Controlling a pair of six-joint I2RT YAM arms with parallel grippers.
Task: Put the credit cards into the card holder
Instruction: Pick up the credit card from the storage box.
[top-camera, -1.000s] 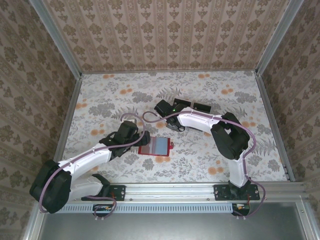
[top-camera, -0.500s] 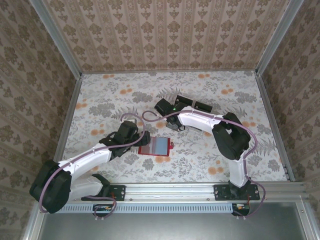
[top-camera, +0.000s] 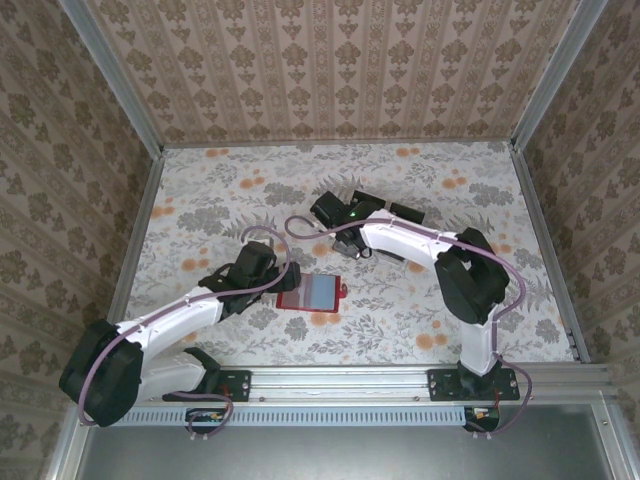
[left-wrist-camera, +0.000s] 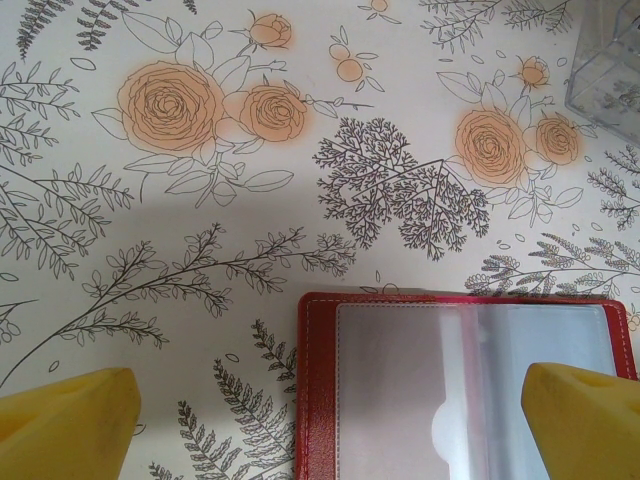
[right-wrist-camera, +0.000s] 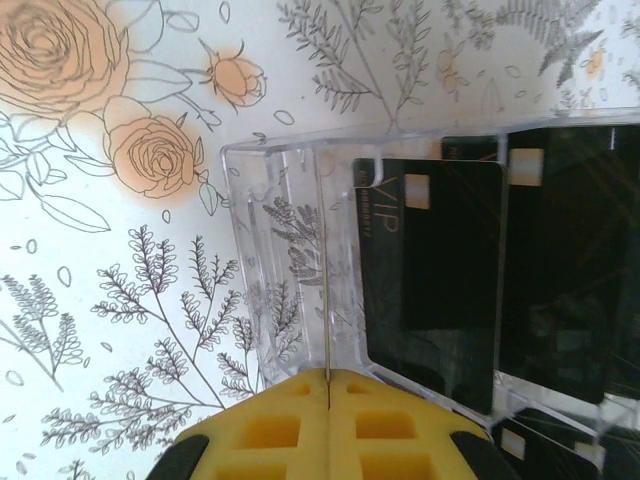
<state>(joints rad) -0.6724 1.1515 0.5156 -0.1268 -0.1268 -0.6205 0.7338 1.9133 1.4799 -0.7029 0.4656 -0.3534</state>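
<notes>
Between the spread fingers of the left gripper (left-wrist-camera: 327, 420), the card holder (left-wrist-camera: 455, 385) lies open on the table (left-wrist-camera: 200, 230), pockets up to receive. Just ahead of the right gripper (right-wrist-camera: 328, 388), pressed together and apparently empty, the credit cards (right-wrist-camera: 430, 270) sit in a clear tray (right-wrist-camera: 270, 250).

The right arm (top-camera: 470, 280) shifted slightly, the right tool (right-wrist-camera: 328, 380) rising a little.

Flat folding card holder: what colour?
The card holder is red, stitched edge, greyish translucent pockets; best in left wrist view.
</notes>
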